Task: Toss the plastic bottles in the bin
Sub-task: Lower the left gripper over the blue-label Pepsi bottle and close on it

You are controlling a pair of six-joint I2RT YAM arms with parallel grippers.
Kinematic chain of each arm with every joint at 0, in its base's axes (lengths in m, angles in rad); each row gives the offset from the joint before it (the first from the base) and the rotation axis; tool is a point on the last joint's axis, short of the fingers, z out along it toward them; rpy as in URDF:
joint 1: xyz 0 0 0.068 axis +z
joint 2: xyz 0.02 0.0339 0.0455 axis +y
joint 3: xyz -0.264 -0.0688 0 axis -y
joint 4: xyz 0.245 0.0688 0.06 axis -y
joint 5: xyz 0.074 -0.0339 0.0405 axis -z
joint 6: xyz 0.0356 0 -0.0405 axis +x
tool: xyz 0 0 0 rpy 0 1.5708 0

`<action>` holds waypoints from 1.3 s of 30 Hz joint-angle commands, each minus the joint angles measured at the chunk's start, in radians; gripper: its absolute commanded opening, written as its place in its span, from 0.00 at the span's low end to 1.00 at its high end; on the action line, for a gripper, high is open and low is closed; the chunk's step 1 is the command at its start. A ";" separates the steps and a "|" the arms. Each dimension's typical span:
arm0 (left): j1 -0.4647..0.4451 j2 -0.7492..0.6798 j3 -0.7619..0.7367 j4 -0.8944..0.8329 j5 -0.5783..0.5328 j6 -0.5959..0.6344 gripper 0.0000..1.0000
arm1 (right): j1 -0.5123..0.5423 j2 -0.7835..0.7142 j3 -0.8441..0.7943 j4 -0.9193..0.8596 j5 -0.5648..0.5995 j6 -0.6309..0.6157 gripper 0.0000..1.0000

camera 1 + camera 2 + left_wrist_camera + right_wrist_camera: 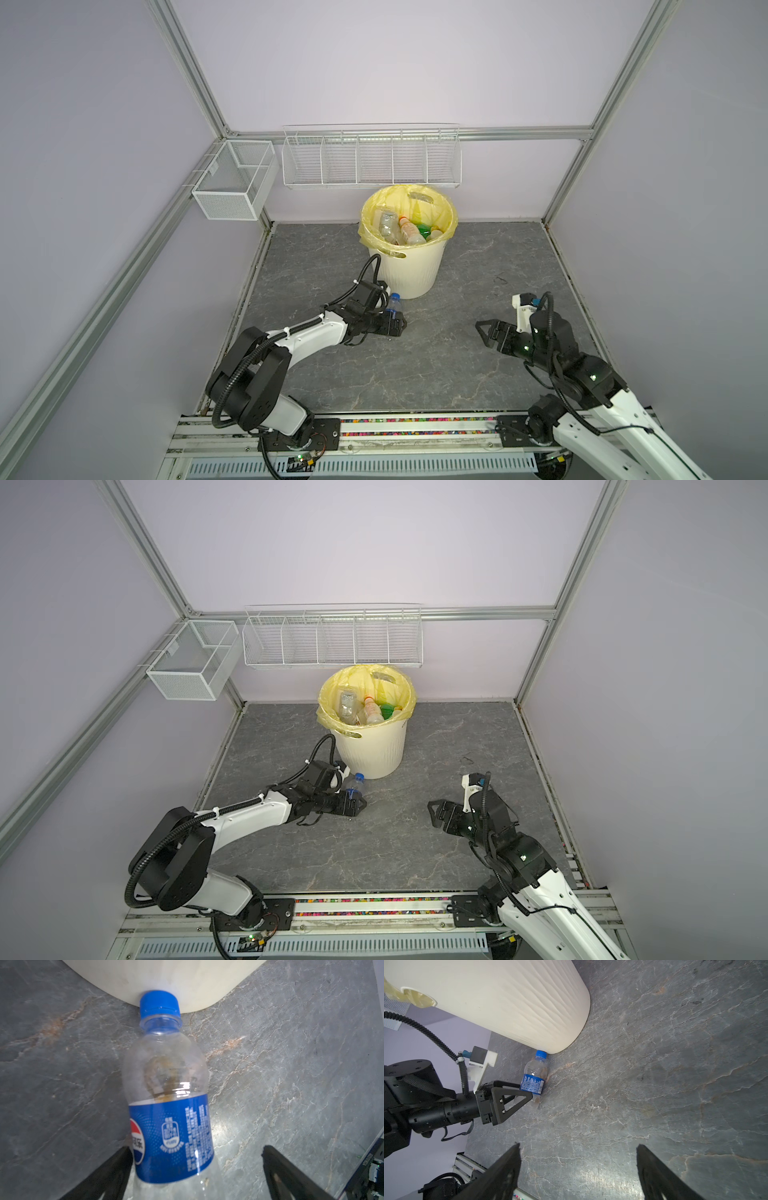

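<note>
A clear plastic bottle with a blue cap and blue label lies on the grey floor. Its cap touches the foot of the cream bin. My left gripper is open and straddles the bottle's lower body. One finger sits against the label and the other stands well clear. The yellow-lined bin holds several bottles, clear and green. My right gripper hangs open and empty over bare floor to the right, facing the bottle and the bin.
A long white wire basket hangs on the back wall above the bin, and a smaller mesh basket hangs at the left corner. Lilac walls with aluminium frame posts close off three sides. The arms' mounting rail runs along the front.
</note>
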 commanded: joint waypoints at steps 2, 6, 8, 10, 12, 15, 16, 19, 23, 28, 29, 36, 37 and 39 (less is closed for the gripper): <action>-0.007 0.013 0.010 -0.041 -0.073 -0.034 0.96 | -0.005 -0.017 -0.021 0.010 0.004 0.016 0.88; -0.007 0.049 0.022 -0.058 -0.097 -0.055 0.94 | -0.005 -0.021 -0.021 -0.002 0.017 0.018 0.88; -0.007 0.057 0.021 -0.051 -0.099 -0.067 0.92 | -0.005 -0.021 -0.020 -0.006 0.024 0.019 0.88; -0.007 0.062 0.020 -0.044 -0.105 -0.076 0.91 | -0.005 -0.020 -0.017 -0.020 0.040 0.023 0.88; -0.007 0.065 0.016 -0.037 -0.104 -0.079 0.88 | -0.005 -0.020 -0.016 -0.029 0.052 0.023 0.88; -0.007 0.067 0.014 -0.033 -0.099 -0.079 0.80 | -0.005 -0.021 -0.023 -0.030 0.066 0.028 0.88; -0.007 0.066 0.013 -0.033 -0.097 -0.079 0.77 | -0.006 -0.019 -0.023 -0.030 0.068 0.029 0.88; -0.007 0.068 0.013 -0.030 -0.092 -0.085 0.71 | -0.006 -0.012 -0.020 -0.031 0.067 0.034 0.88; -0.007 0.067 0.016 -0.027 -0.068 -0.087 0.63 | -0.005 -0.010 -0.020 -0.032 0.065 0.039 0.88; -0.007 0.037 0.012 -0.024 -0.029 -0.087 0.54 | -0.005 -0.015 -0.020 -0.040 0.074 0.046 0.88; -0.007 0.028 0.011 -0.025 -0.028 -0.089 0.54 | -0.005 -0.017 -0.021 -0.042 0.077 0.047 0.88; -0.007 -0.039 0.005 -0.046 -0.016 -0.115 0.47 | -0.005 -0.021 -0.027 -0.052 0.089 0.057 0.88; -0.007 -0.051 0.002 -0.045 -0.010 -0.119 0.45 | -0.005 -0.023 -0.029 -0.053 0.089 0.058 0.88; -0.008 -0.085 -0.006 -0.046 -0.002 -0.128 0.42 | -0.006 -0.026 -0.032 -0.055 0.092 0.061 0.88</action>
